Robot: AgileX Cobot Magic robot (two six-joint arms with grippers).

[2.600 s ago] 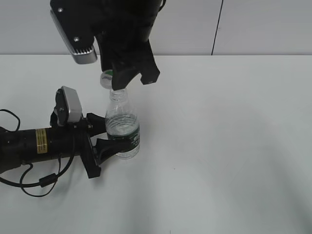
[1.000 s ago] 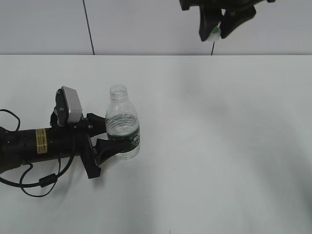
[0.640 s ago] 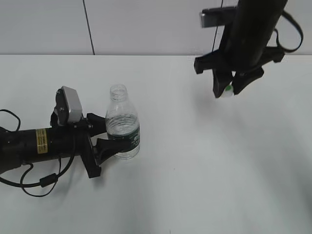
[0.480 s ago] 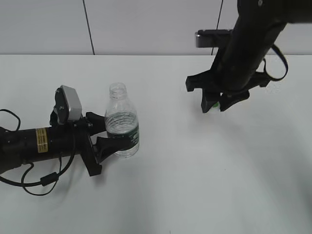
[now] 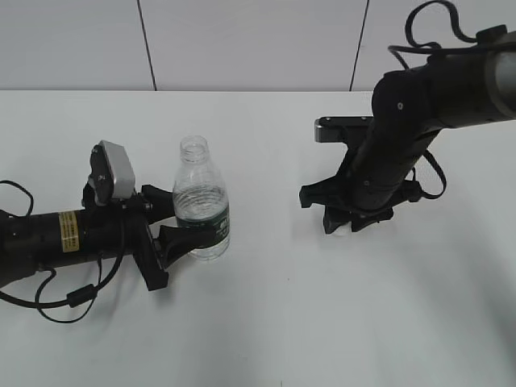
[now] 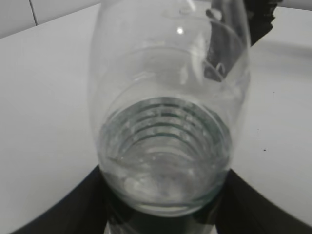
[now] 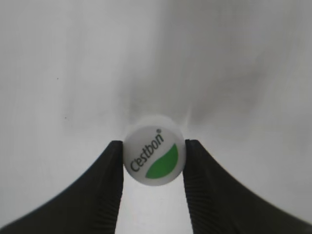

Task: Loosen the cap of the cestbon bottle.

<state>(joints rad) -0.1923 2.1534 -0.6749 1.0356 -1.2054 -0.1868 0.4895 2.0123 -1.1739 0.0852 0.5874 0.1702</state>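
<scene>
The cestbon bottle (image 5: 201,211) stands upright on the white table, uncapped, with its neck open. My left gripper (image 5: 173,230) lies low on the table and is shut on the bottle's body at the green label; the bottle fills the left wrist view (image 6: 165,122). My right gripper (image 5: 348,222) is down at the table right of centre, shut on the cap. In the right wrist view the white cap (image 7: 154,157) with its green leaf mark sits pinched between the two fingers (image 7: 152,161), just above or on the table.
The white table (image 5: 266,322) spreads around both arms. A pale wall with dark seams (image 5: 145,44) runs along the far edge. The left arm's cable (image 5: 56,302) lies at the front left.
The right gripper lifted the cap off the bottle neck, carried it to the right and lowered it to the table. The left gripper and bottle have stayed put.
</scene>
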